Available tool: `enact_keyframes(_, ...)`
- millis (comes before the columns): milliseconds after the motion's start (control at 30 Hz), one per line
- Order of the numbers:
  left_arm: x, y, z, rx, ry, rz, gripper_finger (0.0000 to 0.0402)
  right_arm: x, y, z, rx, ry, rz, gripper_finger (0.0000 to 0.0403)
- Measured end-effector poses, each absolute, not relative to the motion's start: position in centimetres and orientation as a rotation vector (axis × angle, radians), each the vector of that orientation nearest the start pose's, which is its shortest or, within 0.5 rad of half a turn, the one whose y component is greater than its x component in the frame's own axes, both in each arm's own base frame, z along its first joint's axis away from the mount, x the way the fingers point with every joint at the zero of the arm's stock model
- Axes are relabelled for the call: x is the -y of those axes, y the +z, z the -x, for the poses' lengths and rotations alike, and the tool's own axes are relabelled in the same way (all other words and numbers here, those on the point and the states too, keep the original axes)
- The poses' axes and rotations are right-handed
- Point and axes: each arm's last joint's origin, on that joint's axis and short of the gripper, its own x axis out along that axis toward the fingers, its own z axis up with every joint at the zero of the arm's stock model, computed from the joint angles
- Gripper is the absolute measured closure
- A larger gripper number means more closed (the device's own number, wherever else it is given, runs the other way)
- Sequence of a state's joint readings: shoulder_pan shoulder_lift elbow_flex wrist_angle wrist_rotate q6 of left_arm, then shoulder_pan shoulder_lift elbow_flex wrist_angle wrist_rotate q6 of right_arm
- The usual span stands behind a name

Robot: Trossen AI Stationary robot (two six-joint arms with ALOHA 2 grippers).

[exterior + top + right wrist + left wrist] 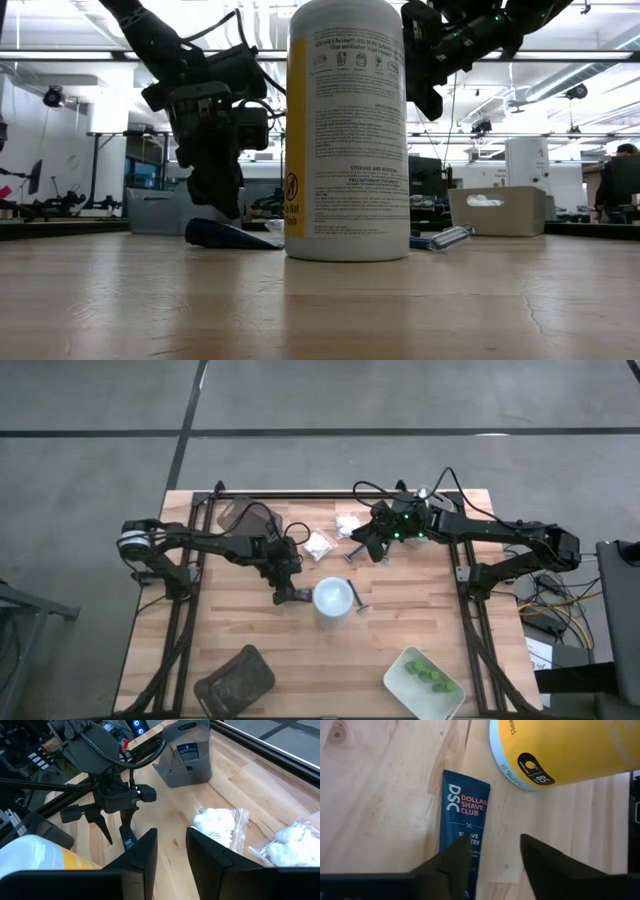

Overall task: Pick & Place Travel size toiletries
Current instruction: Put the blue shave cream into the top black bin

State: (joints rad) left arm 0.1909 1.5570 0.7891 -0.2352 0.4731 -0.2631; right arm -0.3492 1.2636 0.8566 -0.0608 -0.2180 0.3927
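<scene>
Yellow bottle (347, 130), blue "Dollar Shave Club" tube (462, 837), left claw (492, 862) released, right claw (170, 847) released

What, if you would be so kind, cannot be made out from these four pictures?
- Low view: the yellow bottle has its cap cut off by the top edge and hides the table behind it.
- Left wrist view: the dark tube has its lower end hidden behind the left gripper, jaws apart.
- High view: the green pieces in the pale tray are too small to identify.
- Right wrist view: the right gripper, jaws apart, hides the table beneath it.
</scene>
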Motion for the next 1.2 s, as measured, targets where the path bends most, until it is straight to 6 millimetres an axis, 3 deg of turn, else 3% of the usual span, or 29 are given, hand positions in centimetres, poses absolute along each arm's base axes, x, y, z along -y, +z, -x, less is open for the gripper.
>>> enact_keyframes(133, -4.1, 16.2, -28.3, -0.970, -0.135, 0.497, 0.0180, 8.8, 27.0, -26.0, -0.420, -0.216, -0.516, 0.0293)
enact_keyframes(267, -3.8, 16.2, -28.4, -0.965, -0.123, 0.393, 0.0160, 8.8, 27.0, -26.0, -0.420, -0.217, -0.516, 0.0286)
enact_keyframes(467, -2.2, 15.9, -28.6, -0.984, -0.169, 0.249, 0.0160, 8.8, 27.0, -26.0, -0.420, -0.217, -0.516, 0.0277)
enact_keyframes(667, -0.8, 15.1, -28.2, -1.069, -0.026, -0.012, 0.0160, 8.8, 27.0, -26.0, -0.419, -0.225, -0.514, 0.0269)
enact_keyframes(833, -0.7, 15.3, -28.3, -1.056, -0.010, -0.029, 0.0161, 8.8, 27.0, -26.0, -0.419, -0.226, -0.514, 0.0266)
enact_keyframes(1000, -0.7, 15.3, -28.3, -1.057, -0.008, -0.029, 0.0178, 8.8, 27.0, -26.0, -0.419, -0.227, -0.513, 0.0281)
enact_keyframes(1200, -0.7, 15.3, -28.3, -1.057, -0.007, -0.027, 0.0247, 8.8, 27.0, -26.0, -0.419, -0.227, -0.511, 0.0306)
